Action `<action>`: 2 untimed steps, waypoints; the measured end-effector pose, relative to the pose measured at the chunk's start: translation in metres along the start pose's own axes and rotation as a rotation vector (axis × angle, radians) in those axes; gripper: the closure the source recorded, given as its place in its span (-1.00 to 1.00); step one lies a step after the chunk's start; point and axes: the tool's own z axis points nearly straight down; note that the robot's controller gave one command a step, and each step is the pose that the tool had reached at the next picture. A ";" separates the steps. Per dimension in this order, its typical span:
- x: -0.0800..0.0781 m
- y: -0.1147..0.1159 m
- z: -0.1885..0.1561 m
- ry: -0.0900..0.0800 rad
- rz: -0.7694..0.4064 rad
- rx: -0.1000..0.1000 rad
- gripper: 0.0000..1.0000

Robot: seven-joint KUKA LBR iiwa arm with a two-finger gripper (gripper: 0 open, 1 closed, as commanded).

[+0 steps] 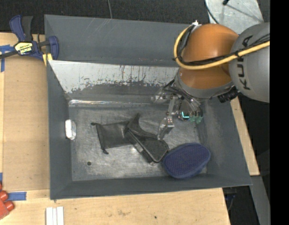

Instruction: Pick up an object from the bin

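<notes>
Grey bin (57, 125) holds 1 dark cloth (111, 134), 1 blue pad (186, 160).

My end effector (166, 125) hangs low over the floor of the grey metal bin (60, 139), toward 3 o'clock from its middle, with my orange wrist cover (205, 55) above it. Its tip is just over the upper edge of a flat black oblong case (151, 148). A crumpled dark grey cloth-like piece (111, 134) touches that case at its 9 o'clock. A dark blue oval pad (186, 160) lies at the floor's 4 o'clock, against the case. A small whitish thing (70, 129) lies alone at 9 o'clock.
</notes>
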 end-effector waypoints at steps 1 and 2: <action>0.006 0.050 0.073 -0.001 -0.158 -0.001 -1.00; -0.007 0.045 0.109 -0.008 -0.110 -0.006 -1.00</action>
